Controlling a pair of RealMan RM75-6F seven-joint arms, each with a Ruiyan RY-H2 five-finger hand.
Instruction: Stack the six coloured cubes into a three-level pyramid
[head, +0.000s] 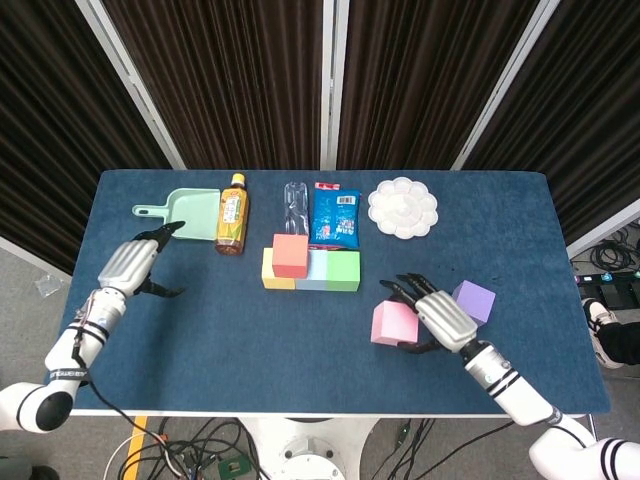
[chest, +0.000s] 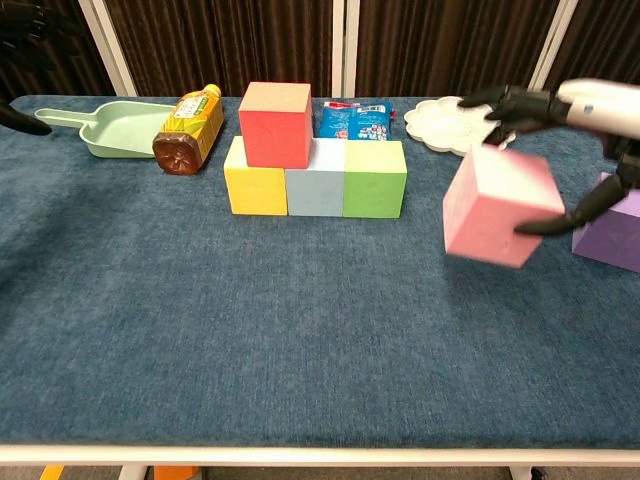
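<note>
Blue table (head: 200, 330), right hand (head: 440, 318) gripping pink cube (head: 394, 322) lifted off the cloth and tilted, purple cube (head: 474, 299) just beside, left hand (head: 130, 265) hovering open near green dustpan (head: 185, 215)

Head view overhead, far; chest view low, near; share table (head: 200, 330).

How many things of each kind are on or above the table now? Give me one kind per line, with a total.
Cubes: 6 (yellow, pale blue, green, red, pink held by the right hand, purple)
Bottles: 2 (tea, clear)
Dustpan: 1
Snack packet: 1
Paint palette: 1
Total: 11
</note>
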